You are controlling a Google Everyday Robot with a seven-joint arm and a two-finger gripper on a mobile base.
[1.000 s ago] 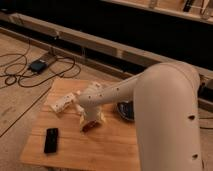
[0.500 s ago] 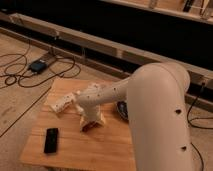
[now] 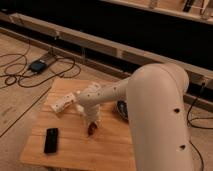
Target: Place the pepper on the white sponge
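My gripper hangs from the white arm over the middle of the wooden table and points down. The pepper, small and dark red-brown, is right at its tip, just above or on the tabletop. I cannot tell whether the gripper holds it. I cannot make out the white sponge; the gripper and wrist cover the spot around the pepper.
A longer white block with dark specks lies at the table's back left. A black phone lies at the front left. A dark bowl sits half hidden behind the arm. Cables and a box lie on the floor beyond.
The arm's big upper segment has swung left and nearer to the camera. The gripper and the pepper stay at about the same spot on the table.
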